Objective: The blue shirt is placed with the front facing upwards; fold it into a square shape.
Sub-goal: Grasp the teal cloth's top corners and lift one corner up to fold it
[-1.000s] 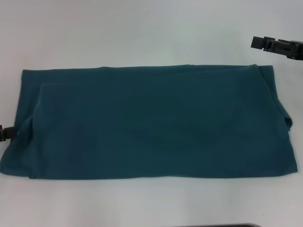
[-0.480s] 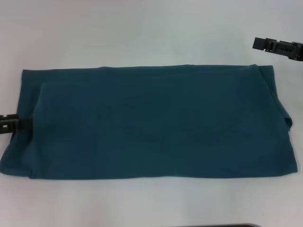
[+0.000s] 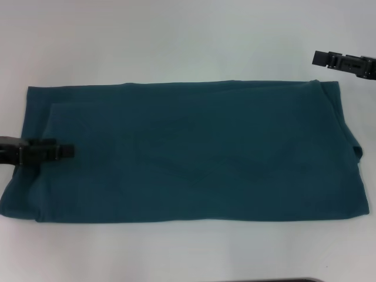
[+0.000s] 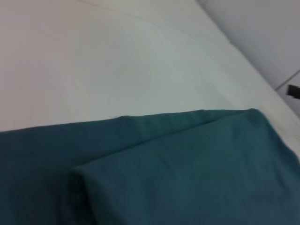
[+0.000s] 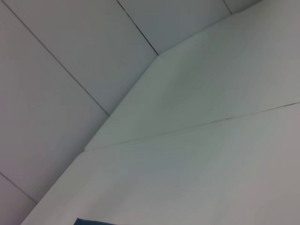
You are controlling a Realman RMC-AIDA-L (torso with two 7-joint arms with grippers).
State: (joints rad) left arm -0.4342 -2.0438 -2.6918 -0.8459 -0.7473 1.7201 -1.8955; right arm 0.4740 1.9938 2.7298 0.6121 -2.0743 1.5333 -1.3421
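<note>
The blue shirt (image 3: 194, 153) lies flat on the white table (image 3: 176, 41) as a long teal rectangle, plain side up, with a folded layer over its left end. No lettering or collar shows. My left gripper (image 3: 69, 151) reaches in from the left edge and hovers over the shirt's left end, about midway along that short side. In the left wrist view the shirt (image 4: 187, 173) fills the lower part, with the folded layer's edge visible. My right gripper (image 3: 317, 57) hangs above the bare table beyond the shirt's far right corner. A sliver of the shirt (image 5: 89, 221) shows in the right wrist view.
White table surface surrounds the shirt on all sides. The table's far edge (image 5: 154, 56) and grey wall panels (image 5: 56, 70) appear in the right wrist view. A dark strip (image 3: 282, 280) shows at the near edge of the head view.
My left gripper has slid rightward from the table's left edge onto the shirt's left end. The right gripper and the shirt have hardly moved.
</note>
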